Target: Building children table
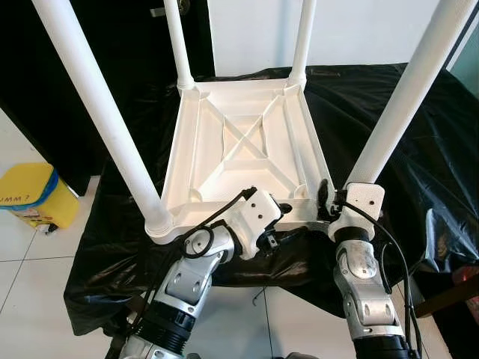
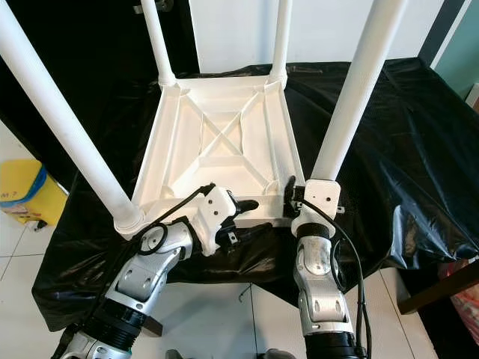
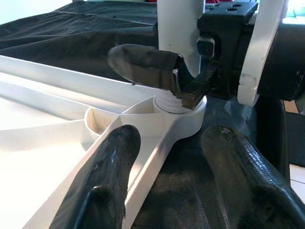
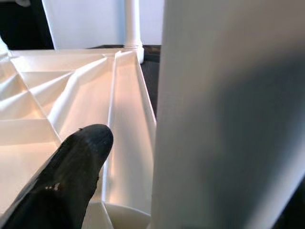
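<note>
A white plastic children's table (image 1: 247, 142) lies upside down on a black cloth, its four legs pointing up. My right gripper (image 1: 333, 198) is open at the base of the front-right leg (image 1: 404, 105), where it meets the corner socket; one finger (image 3: 143, 64) presses against the leg (image 3: 178, 28). In the right wrist view that leg (image 4: 228, 114) stands right beside a finger (image 4: 71, 171). My left gripper (image 1: 288, 222) is open at the table's front rim, just left of that corner, with the rim between its fingers (image 3: 114, 171).
The black cloth (image 1: 419, 172) covers a low platform and hangs over its front edge. A yellow and blue container (image 1: 34, 194) stands on the white tiled floor at the left. A wooden piece (image 1: 449, 295) juts in at the lower right.
</note>
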